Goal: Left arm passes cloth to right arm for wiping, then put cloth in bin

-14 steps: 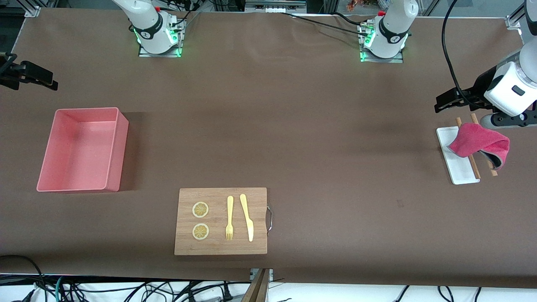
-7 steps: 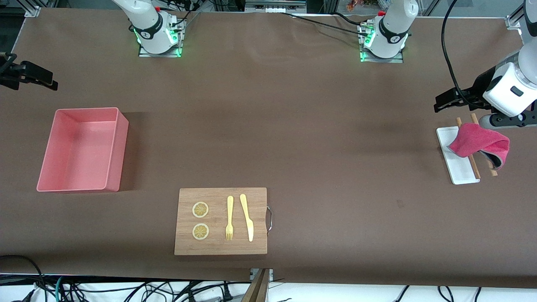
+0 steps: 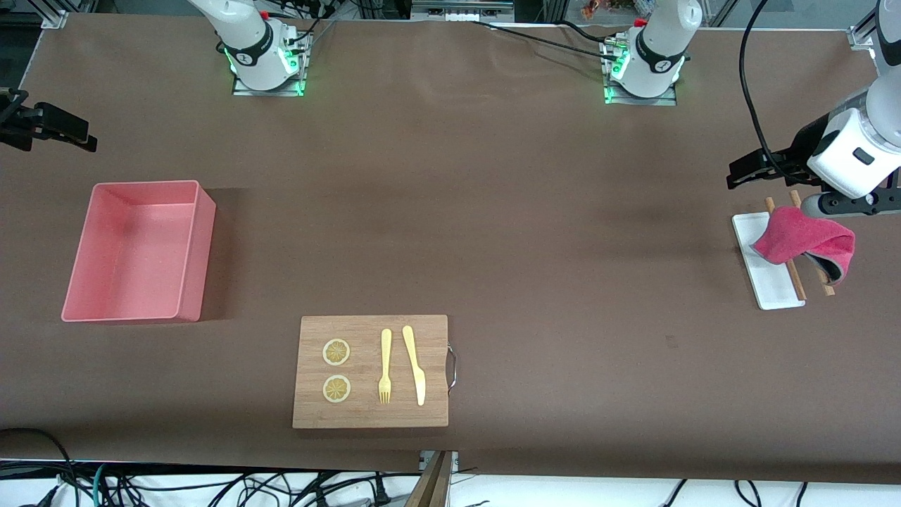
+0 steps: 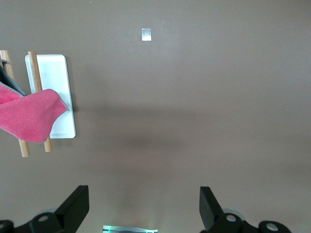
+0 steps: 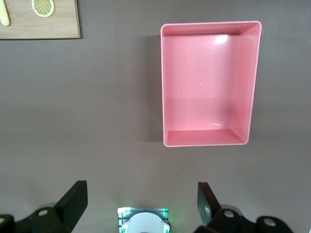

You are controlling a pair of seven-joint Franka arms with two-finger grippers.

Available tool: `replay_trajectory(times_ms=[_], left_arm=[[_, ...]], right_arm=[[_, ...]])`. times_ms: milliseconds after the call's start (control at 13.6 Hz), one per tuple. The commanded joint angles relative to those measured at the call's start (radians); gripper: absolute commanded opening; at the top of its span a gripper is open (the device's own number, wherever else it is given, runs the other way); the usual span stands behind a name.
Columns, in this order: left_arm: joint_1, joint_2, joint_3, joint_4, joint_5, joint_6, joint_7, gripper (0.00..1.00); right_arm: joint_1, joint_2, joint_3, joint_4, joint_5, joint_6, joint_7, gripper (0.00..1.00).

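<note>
Both grippers gape empty: the left gripper (image 3: 746,171) hangs near the cloth (image 3: 802,241), draped over the wooden bars of a white-based rack, while the right gripper (image 3: 42,127) waits near the bin (image 3: 197,246).

Big brown table (image 3: 493,211) fills nearly everything, matte cover under soft, even light with faint shadows. Along its near edge there's a white floor strip (image 3: 633,493) with tangled black cables (image 3: 211,486). Metal framing (image 3: 49,14) sits past the top corners.
</note>
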Motion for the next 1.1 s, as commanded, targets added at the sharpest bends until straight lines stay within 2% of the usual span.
replay_trajectory(times_ms=[0,220,367,513,660,880,1027], left_arm=[[0.021,0.027,0.006,0.009,0.021,0.001,0.019,1.00],[0.121,0.134,0.006,0.021,0.079,0.009,0.070,1.00],[0.167,0.200,0.006,0.033,0.157,0.085,0.123,1.00],[0.208,0.252,0.006,0.033,0.223,0.109,0.131,1.00],[0.259,0.306,0.006,0.035,0.249,0.119,0.134,1.00],[0.349,0.377,0.006,0.033,0.271,0.226,0.253,1.00],[0.374,0.420,0.006,0.035,0.272,0.264,0.283,1.00]], right_arm=[[-0.017,0.003,0.007,0.009,0.016,0.000,-0.016,1.00],[-0.017,0.003,0.007,0.009,0.018,0.000,-0.017,1.00],[-0.017,0.003,0.007,0.009,0.016,0.000,-0.016,1.00],[-0.017,0.003,0.007,0.009,0.016,0.000,-0.016,1.00],[-0.017,0.003,0.007,0.009,0.016,0.000,-0.016,1.00],[-0.017,0.003,0.005,0.009,0.016,0.000,-0.016,1.00],[-0.019,0.003,0.005,0.009,0.016,0.000,-0.017,1.00]])
